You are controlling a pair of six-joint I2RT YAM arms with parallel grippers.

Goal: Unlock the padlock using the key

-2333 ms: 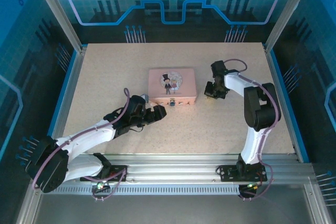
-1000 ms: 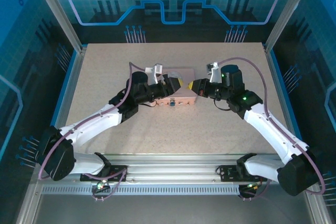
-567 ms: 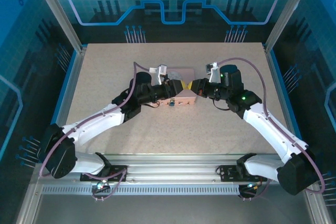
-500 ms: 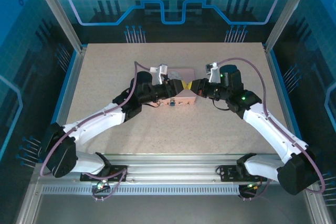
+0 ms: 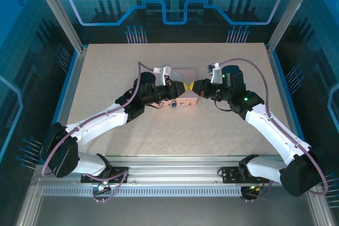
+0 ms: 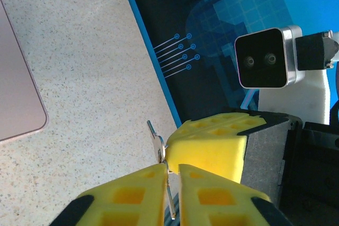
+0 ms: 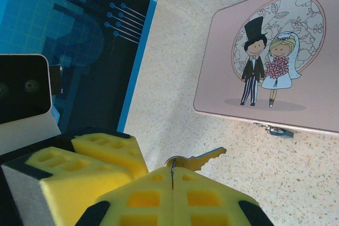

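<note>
Low in the right wrist view, one small flat key [image 7: 196,158] of silvery metal is jutting toothed end first toward the right. The right gripper [image 7: 172,197] is clamping its round bow between two yellow foam pads pocked with square cells. Low in the left wrist view, the left gripper [image 6: 169,197] is showing a thin slit between its own two foam pads, with a metal sliver in it; whether they are pinching the key I cannot tell. One tiny blue-bodied padlock [image 7: 275,130] is sitting at the lower edge of one smooth pink box [image 7: 217,78], right of centre, on the speckled table [image 7: 175,51].
</note>
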